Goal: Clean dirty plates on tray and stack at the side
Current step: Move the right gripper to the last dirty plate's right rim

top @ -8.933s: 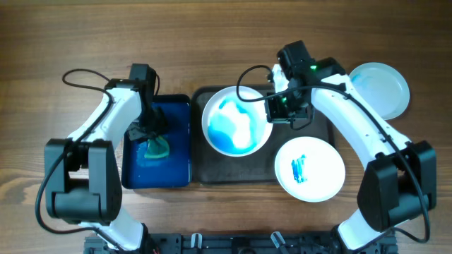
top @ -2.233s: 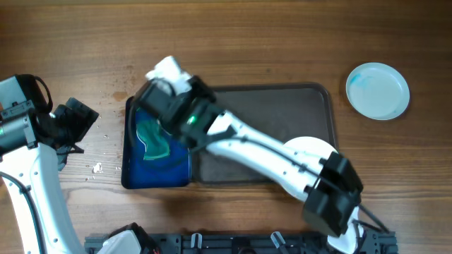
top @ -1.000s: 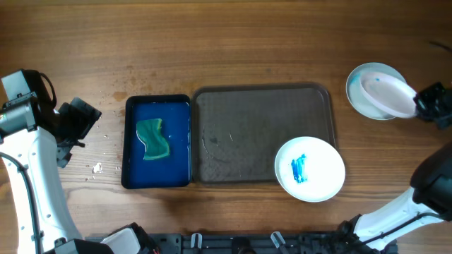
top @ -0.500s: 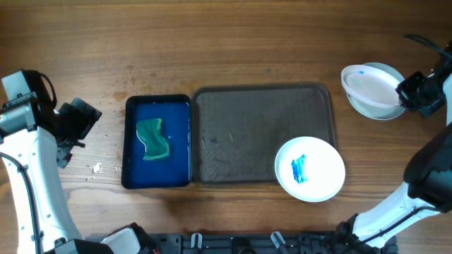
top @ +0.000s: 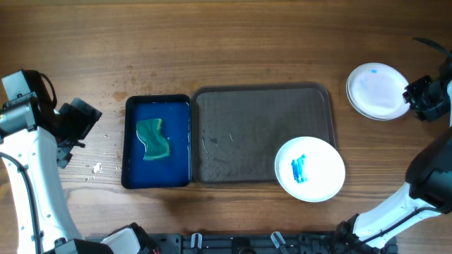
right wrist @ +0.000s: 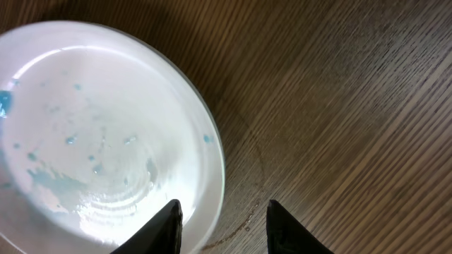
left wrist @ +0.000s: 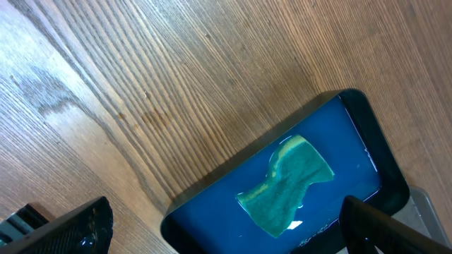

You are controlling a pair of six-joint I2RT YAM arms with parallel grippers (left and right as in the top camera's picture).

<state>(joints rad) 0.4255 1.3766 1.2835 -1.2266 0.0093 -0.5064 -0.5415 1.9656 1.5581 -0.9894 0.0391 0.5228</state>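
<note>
Wiped plates (top: pixel 378 90) stacked on the surface (top: pixel 268 42) at far right, right hand (right wrist: pixel 220 224) parted astride the rim, gripping nothing; one blue-smeared plate (top: pixel 309 169) left to clean, overhanging the near-right corner of the tray (top: pixel 240 127); left hand (left wrist: pixel 236 224) wide open.

A glossy white plate (right wrist: pixel 92 127) shines wet against the matt, grained wood table (right wrist: pixel 339 106); the dark tray (top: pixel 254 134) looks dull, finely textured.
</note>
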